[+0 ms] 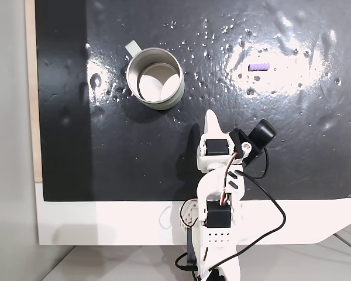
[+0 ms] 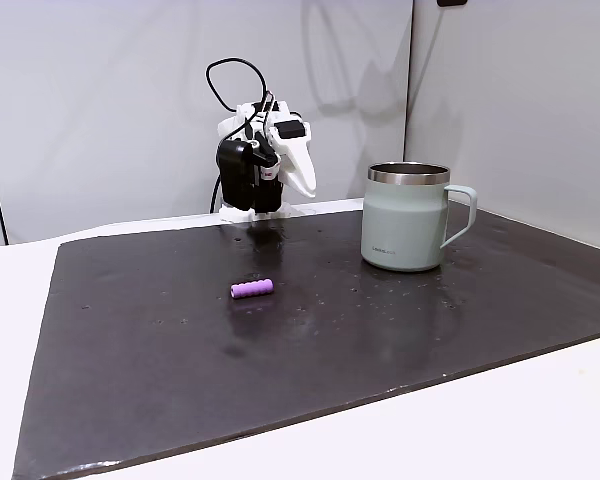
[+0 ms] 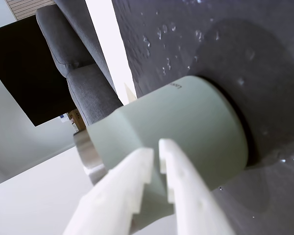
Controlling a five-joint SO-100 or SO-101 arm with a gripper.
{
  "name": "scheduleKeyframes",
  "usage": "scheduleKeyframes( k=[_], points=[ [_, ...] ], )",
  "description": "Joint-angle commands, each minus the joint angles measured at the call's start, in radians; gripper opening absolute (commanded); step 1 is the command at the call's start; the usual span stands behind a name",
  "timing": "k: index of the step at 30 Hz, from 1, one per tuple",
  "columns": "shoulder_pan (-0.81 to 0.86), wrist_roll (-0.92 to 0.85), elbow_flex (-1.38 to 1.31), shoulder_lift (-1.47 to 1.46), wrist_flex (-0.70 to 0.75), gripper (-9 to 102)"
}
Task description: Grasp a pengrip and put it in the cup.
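Note:
The pengrip is a tiny purple tube lying flat on the black mat, at the upper right in a fixed view and at the mat's middle in the side-on fixed view. The cup, a metal-rimmed mug with pale green sides, stands upright at the upper left, handle toward the far corner; it is also upright in the side-on fixed view. My white gripper is folded back near the arm's base, apart from both, shut with nothing in it. In the wrist view the gripper points at the cup's side.
The black mat is speckled with shiny glare spots and lies on a white table. The arm's base and cables sit at the mat's near edge. A grey sofa shows beyond the table in the wrist view.

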Motion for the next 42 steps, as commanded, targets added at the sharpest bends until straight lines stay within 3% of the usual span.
scheduleKeyframes(
  k=[1, 10, 21, 27, 42],
  points=[
    [0.002, -0.011, 0.041, 0.011, 0.005, 0],
    [0.002, -0.023, 0.031, 0.011, 0.011, 0],
    [-0.052, -0.055, -0.360, -0.029, 0.233, 0],
    [-0.023, -0.107, -0.680, -0.301, 0.342, 0],
    [0.242, -0.179, -1.345, -0.933, 0.618, 15]
  ],
)
